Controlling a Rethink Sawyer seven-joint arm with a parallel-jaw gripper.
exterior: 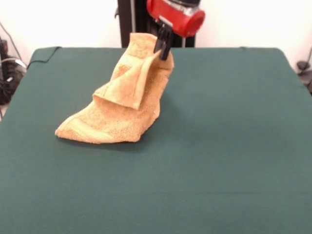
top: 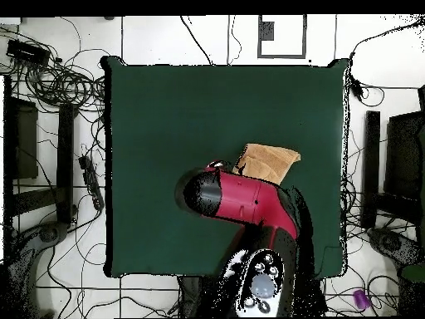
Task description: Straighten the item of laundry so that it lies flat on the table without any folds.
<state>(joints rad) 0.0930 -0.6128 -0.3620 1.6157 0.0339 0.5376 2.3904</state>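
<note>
The orange-tan towel (exterior: 127, 100) is lifted by one corner and hangs in folds, its lower part resting on the dark green table (exterior: 229, 146) left of centre. My gripper (exterior: 163, 47) comes down from the red arm at the top and is shut on the towel's raised top edge. In the overhead view the red arm (top: 241, 199) covers most of the towel (top: 270, 160); only one part shows beside it, and the gripper itself is hidden there. A folded flap hangs over the towel's front. No tag shows.
The black pedestal (exterior: 131, 22) stands behind the table's far edge. Cables and equipment (top: 50, 75) lie on the floor around the table (top: 166, 108). A purple object (top: 359, 298) lies on the floor near the robot's base.
</note>
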